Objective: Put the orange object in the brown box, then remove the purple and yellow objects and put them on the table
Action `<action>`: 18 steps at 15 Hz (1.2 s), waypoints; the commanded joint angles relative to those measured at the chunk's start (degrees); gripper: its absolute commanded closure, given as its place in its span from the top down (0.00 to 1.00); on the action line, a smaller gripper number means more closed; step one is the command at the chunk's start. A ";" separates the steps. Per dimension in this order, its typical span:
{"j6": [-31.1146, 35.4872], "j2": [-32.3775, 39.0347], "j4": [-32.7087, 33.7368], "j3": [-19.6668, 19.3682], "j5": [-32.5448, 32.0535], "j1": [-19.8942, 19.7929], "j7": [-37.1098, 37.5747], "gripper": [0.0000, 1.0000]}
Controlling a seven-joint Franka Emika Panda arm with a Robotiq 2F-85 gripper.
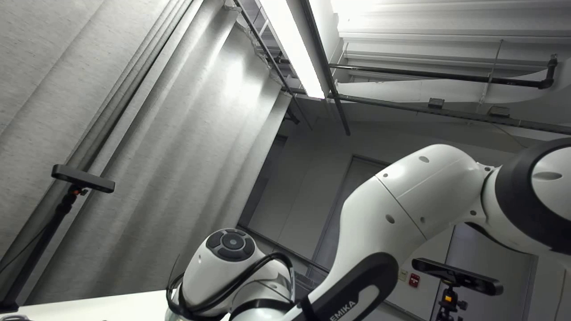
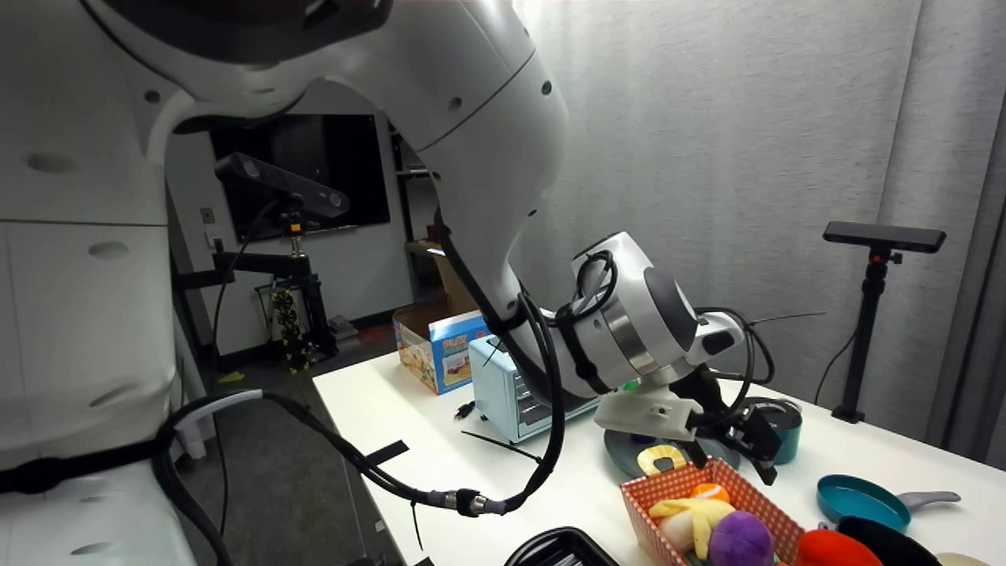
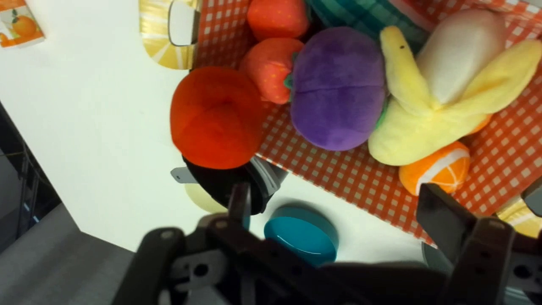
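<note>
As the empty gripper (image 3: 335, 190) gapes wide, purple plush fruit (image 3: 338, 88), wrist view's upper center, likely needs a centered, straight-down squeeze.

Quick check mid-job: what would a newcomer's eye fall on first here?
Likely the arm, looming large in both exterior views. In the wrist view, the purple plush and yellow banana stand out side by side in the checked basket, with a red plush at its edge.

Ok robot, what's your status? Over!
Gripper open, empty. Purple toy and yellow toy in checkered basket. Striped orange toy in there too, partly hidden by yellow toy.
</note>
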 commanded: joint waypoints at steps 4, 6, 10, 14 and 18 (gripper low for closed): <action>4.75 3.82 1.15 -1.86 0.98 -0.20 8.99 1.00; 4.77 4.95 1.47 -2.57 0.74 -0.07 11.80 1.00; 5.11 7.75 2.12 -2.96 1.55 -0.18 15.75 1.00; 5.49 10.41 2.69 -2.22 3.47 -0.76 17.71 1.00; 6.96 13.02 3.38 -1.21 5.80 -1.89 17.84 0.96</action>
